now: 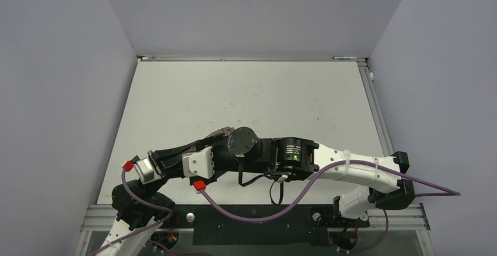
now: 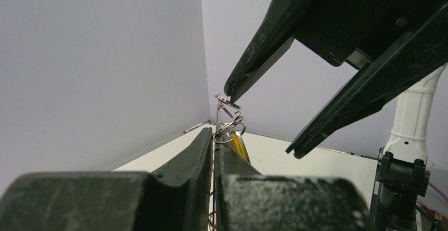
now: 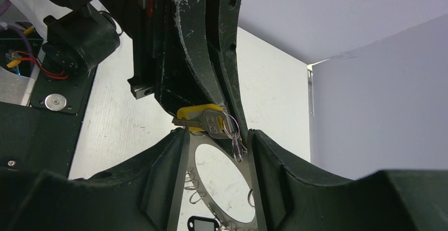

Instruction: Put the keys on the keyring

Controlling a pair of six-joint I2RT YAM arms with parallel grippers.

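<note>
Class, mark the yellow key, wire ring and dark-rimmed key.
yellow key (image 3: 196,112), right wrist view, on its head.
wire ring (image 3: 233,130), right wrist view, on its bunched wire.
dark-rimmed key (image 3: 202,223), right wrist view, on its head.

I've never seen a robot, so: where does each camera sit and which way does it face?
Top external: above and behind the arms, looking down at the table; both arms show.
Left wrist: on the left arm, looking along its own shut jaws to the keyring and open right jaws.
Right wrist: on the right arm, looking between its own jaws at the left jaws and yellow-headed key.
Shared: both wrist views show that key.
</note>
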